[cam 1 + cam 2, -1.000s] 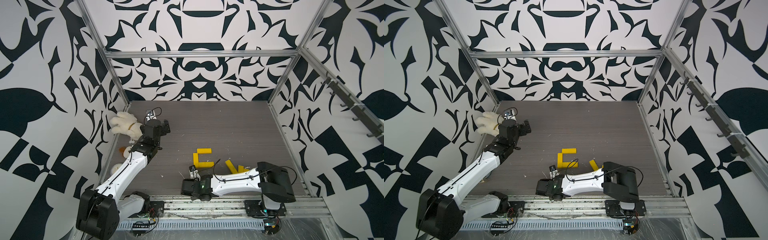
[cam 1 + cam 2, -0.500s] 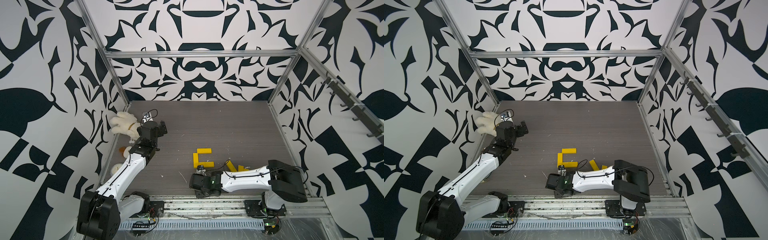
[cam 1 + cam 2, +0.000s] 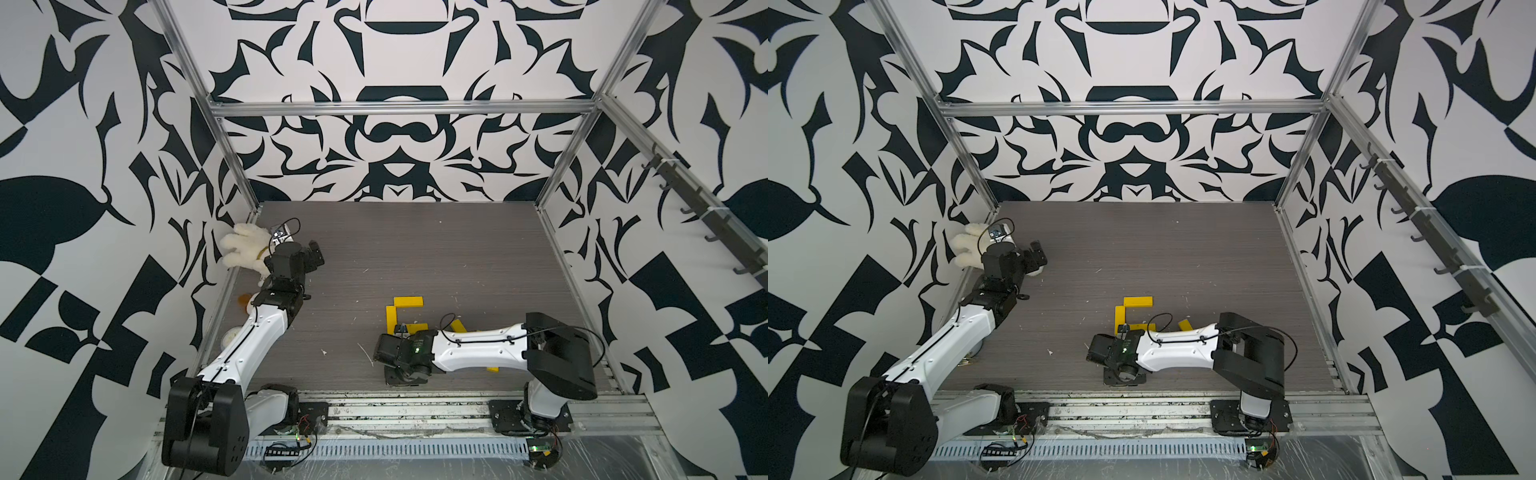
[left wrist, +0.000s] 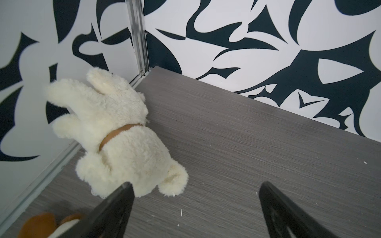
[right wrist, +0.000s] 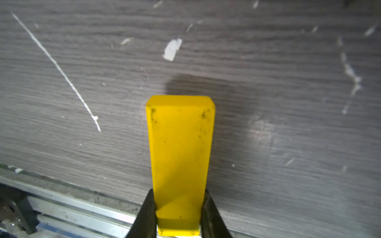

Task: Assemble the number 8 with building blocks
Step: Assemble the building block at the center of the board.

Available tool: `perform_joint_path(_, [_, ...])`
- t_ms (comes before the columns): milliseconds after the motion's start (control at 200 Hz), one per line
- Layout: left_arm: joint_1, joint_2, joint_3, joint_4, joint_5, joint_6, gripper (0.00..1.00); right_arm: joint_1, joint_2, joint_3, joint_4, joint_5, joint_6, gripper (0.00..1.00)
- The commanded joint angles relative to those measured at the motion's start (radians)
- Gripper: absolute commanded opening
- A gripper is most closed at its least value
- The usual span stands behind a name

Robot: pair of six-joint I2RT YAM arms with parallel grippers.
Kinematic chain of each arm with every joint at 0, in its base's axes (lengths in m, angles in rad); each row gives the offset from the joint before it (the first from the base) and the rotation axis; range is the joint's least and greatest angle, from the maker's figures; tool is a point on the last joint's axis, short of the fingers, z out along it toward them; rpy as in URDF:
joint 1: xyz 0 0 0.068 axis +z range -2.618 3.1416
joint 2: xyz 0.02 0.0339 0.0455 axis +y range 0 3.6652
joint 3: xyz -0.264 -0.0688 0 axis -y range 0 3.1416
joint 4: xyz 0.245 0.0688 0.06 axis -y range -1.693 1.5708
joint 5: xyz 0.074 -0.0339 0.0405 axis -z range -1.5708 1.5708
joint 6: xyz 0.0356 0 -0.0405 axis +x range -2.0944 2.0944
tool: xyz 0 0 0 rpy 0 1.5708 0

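Site: robot lab test cell | Enclosure: black-and-white patterned wall panels (image 3: 395, 50) are boxing in a grey worktop (image 3: 415, 249), aluminium frame (image 3: 399, 109) is holding them | Front: slotted metal rail (image 3: 395, 411) is carrying two white robot arms (image 3: 478, 353), loose wiring (image 3: 286, 451) is trailing beside it.

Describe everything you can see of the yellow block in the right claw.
The yellow block is a flat, elongated bright yellow bar, smooth and plastic-looking, with bevelled far corners and dark smudges near its edges. The right claw is shut on its near end, pinching both long sides. It juts straight out over the grey table, casting a shadow; contact with the table cannot be told.
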Motion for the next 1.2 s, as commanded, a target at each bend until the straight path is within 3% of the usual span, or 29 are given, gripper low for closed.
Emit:
perform_joint_path(0, [0.056, 0.013, -0.027, 0.046, 0.076, -0.052, 0.99, -0.006, -0.002, 0.020, -0.087, 0.028, 0.026, 0.00])
perform_joint_path(470, [0.100, 0.011, -0.050, 0.077, 0.153, -0.074, 0.99, -0.022, 0.056, 0.072, -0.107, 0.063, -0.037, 0.03])
perform_joint_path(1195, [0.099, -0.011, -0.082, 0.104, 0.141, -0.077, 0.99, -0.070, 0.083, 0.109, -0.107, 0.079, -0.073, 0.02])
